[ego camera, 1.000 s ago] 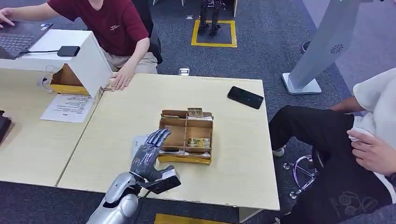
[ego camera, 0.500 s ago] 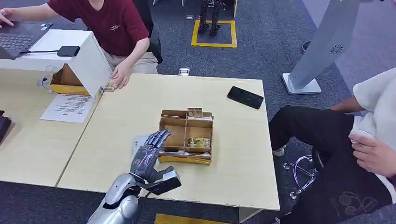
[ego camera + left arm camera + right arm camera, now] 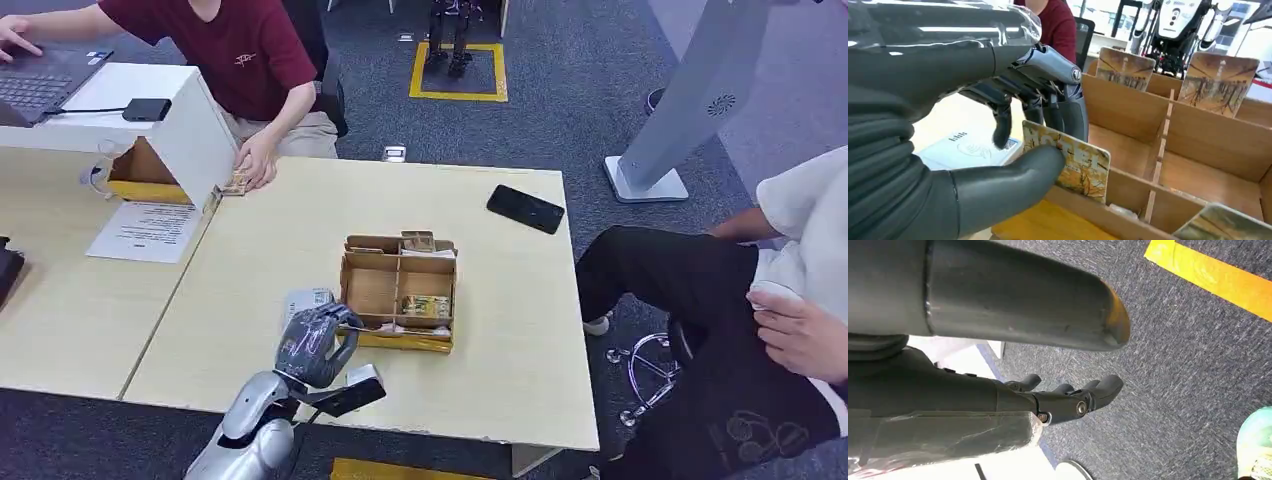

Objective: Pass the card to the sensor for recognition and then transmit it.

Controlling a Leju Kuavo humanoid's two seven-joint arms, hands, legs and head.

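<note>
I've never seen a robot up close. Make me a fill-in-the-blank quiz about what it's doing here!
1. The left hand pinches a ____ between thumb and fingers.
2. The box it reaches into is made of ____.
3. A black ____ lies at the table's far corner.
4. The right hand hangs over the ____.

Missing words: card; cardboard; phone; floor

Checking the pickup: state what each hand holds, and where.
Left hand pinches a card by one end, thumb against fingers. Right hand holds nothing.

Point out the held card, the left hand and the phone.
card (image 3: pixel 1080 167): left wrist view, printed face.
left hand (image 3: pixel 312 345): head view, back of hand.
phone (image 3: pixel 526 209): head view, screen centre.
</note>
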